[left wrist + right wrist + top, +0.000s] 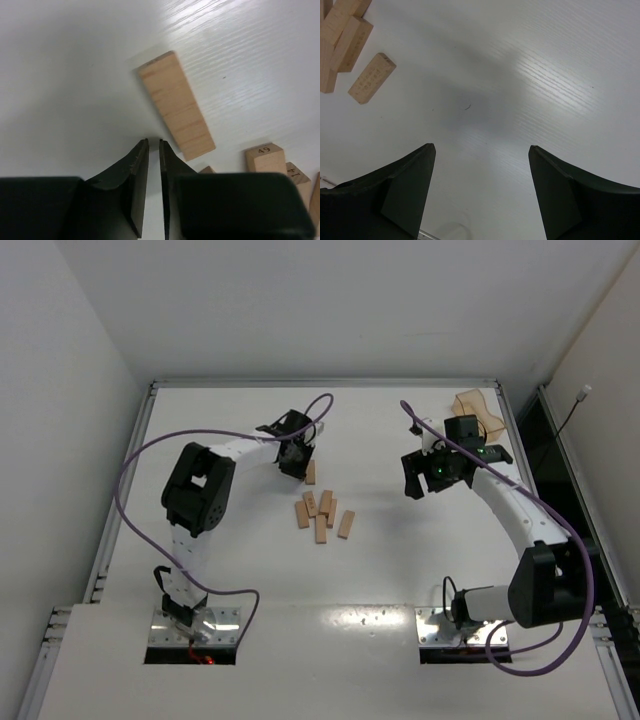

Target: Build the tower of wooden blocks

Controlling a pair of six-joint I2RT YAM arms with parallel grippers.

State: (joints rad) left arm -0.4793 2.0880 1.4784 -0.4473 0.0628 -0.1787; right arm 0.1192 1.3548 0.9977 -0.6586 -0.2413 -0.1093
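We see a white counter (230,560) with walls around it. The left arm (200,490) reaches in toward the middle, and the right arm (520,515) curves up along the right side. A purple cable (150,450) loops along each arm. A translucent orange-tan tray (478,408) sits in the far right corner, just behind the right arm's wrist.

The right end effector (425,483) hangs above bare counter with its fingers spread wide and nothing between them; its own camera shows the same gap (481,147). The left end effector (292,462) points down at the counter. In its wrist view (154,141) the two fingers stand almost together, leaving only a thin slit, and they grip nothing.

The wood blocks (322,512) lie loose near the middle of the counter, between the two arms. Several touch or overlap, and we cannot tell whether any rests on top of another. A single block (310,472) lies flat apart from that cluster, its near end just beside the left fingertips but outside them (176,111). Two blocks at the edge of the left wrist view carry stamped numbers on their ends: 49 (264,150) and 14 (296,173).
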